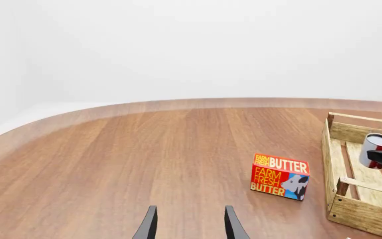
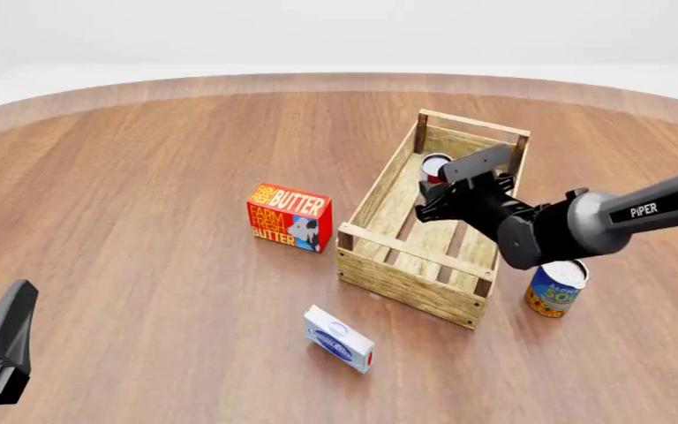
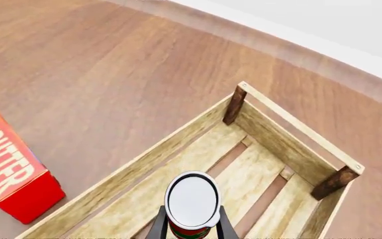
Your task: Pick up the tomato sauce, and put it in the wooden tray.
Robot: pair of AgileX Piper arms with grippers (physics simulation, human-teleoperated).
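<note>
— So, where is the tomato sauce [image 3: 192, 201]?
— Clamped between the right gripper [image 3: 189, 224]'s fingers, above the slatted floor of the wooden tray [image 2: 377, 190], inside its rails toward the far end.
— Anything crowding it?
— The butter box [image 2: 289, 217] stands just left of the tray, a blue-and-yellow can [image 2: 554, 288] right, a small blue box [image 2: 339, 338] near.
— The left gripper [image 1: 188, 225]?
— Fingers spread, holding nothing, over bare table [image 2: 139, 159].

You're looking at a table [image 2: 139, 177] of smooth, satin brown wood. The wooden tray [image 2: 401, 274] is pale, rough-grained slats with darker posts. The tomato sauce [image 3: 192, 201] has a shiny metal lid; the butter box [image 2: 289, 217] looks like printed matt card. Your right hand [image 2: 443, 201] is matt dark plastic.
</note>
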